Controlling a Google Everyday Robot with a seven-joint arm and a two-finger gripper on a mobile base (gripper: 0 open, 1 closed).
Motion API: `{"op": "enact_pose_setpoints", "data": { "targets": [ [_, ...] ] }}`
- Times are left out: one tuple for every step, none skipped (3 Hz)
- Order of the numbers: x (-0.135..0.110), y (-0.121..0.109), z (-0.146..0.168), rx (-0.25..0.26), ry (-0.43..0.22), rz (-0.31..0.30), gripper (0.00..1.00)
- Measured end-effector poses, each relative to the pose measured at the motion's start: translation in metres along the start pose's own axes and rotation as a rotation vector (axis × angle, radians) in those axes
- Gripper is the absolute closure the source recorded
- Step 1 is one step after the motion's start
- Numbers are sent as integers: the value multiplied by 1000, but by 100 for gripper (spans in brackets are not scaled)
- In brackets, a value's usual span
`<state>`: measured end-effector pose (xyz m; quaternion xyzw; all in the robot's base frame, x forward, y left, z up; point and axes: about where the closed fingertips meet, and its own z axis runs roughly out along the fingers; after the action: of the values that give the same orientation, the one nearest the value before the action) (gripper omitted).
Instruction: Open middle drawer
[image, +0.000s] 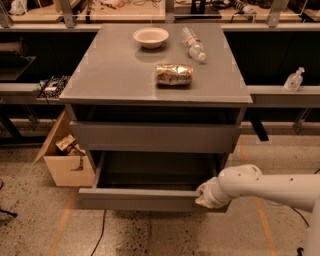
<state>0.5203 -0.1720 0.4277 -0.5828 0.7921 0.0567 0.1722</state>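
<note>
Fingers (200, 200) of the gripper (203, 196), lower right of frame, clench the front rim of the pulled-out middle drawer (135, 200) below the worktop (115, 70).

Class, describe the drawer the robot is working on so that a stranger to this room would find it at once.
Find the grey cabinet with a bowl on top. Under its upper drawer front, the middle drawer is the one pulled far out, its grey box interior showing. The robot's end effector sits at the right end of its front panel.
</note>
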Motion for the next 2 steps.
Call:
{"op": "enact_pose_setpoints", "data": {
  "targets": [
    [-1, 2, -5, 0, 0, 2, 100],
    [-2, 2, -8, 0, 0, 2, 100]
  ]
}}
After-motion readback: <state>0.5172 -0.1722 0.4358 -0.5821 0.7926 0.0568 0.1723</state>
